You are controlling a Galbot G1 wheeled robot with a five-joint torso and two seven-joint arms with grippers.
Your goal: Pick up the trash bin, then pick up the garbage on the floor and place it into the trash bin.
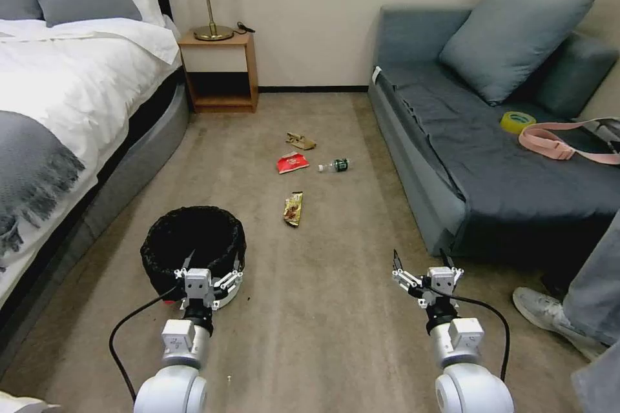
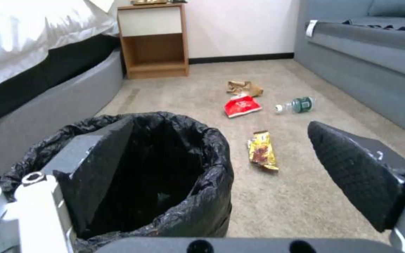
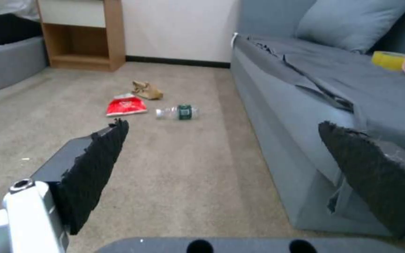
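While both grippers hang spread wide, the left gripper (image 1: pixel 212 266) reaches the bin's (image 1: pixel 194 239) near rim; the right gripper (image 1: pixel 423 262) hovers over carpet (image 1: pixel 323 310).

Two glossy white arms with rounded shoulder joints, each narrowing to a silver-grey cylindrical wrist block with small dark markings. A black cable looped off each wrist. The left gripper (image 1: pixel 212 262) and right gripper (image 1: pixel 420 262) had white linkage bodies with black joints and thin dark pointed fingertips. Up close, fingers (image 2: pixel 355 172) were black wedge pads, finely textured; the right gripper's pads (image 3: pixel 97 165) were frayed at the edges. Silver screw heads on white knuckles. Dark curved housing had two round holes.
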